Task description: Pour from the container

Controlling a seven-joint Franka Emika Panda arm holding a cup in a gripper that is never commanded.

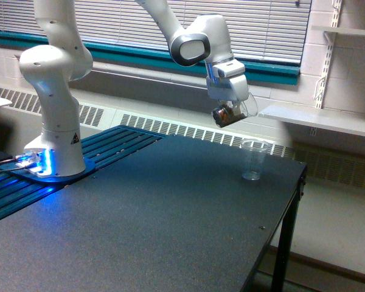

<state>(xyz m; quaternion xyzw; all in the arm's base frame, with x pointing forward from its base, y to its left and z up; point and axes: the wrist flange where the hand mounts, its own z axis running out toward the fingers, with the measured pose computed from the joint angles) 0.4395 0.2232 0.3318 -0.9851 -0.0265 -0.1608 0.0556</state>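
A single exterior view shows the scene from a fixed camera set off the arm, standing back at a middle distance and slightly above the desk [170,231]. It looks down across the dark desk top toward a wall with window blinds [255,24]. The robot base [55,146] stands at the exterior view's left, the desk's far corner and a wall shelf [328,118] at the exterior view's right. The arm's upper part runs out of the top edge.
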